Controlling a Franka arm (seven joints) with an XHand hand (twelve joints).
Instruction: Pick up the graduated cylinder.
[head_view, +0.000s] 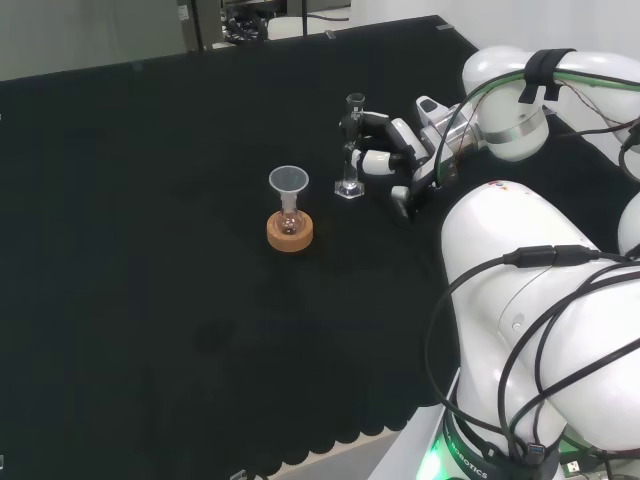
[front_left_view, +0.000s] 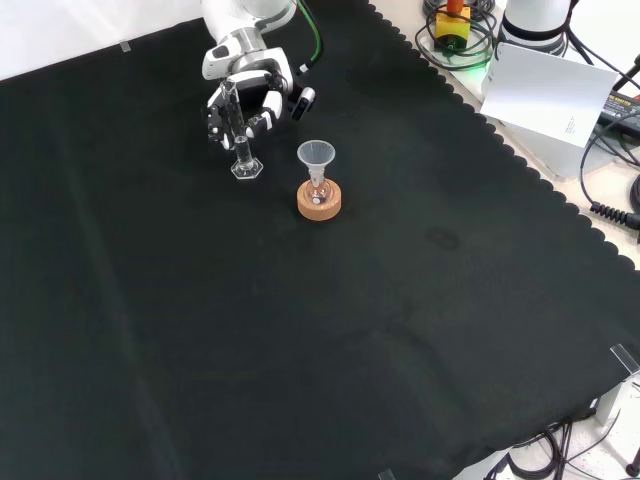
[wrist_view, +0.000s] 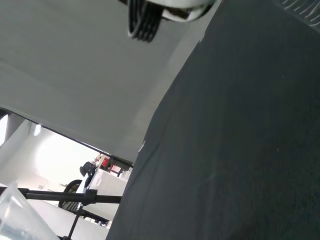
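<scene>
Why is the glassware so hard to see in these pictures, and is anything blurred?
Head view: the clear graduated cylinder shows against the black cloth mainly by faint glints. Front view: it is clearest at its base. Wrist view: a blurred white part of the hand is out of focus.

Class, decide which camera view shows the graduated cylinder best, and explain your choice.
The head view: the graduated cylinder stands upright in profile, base on the cloth, with the hand curled round it. The front view shows it smaller, against the hand. The wrist view gives nothing certain of it.
</scene>
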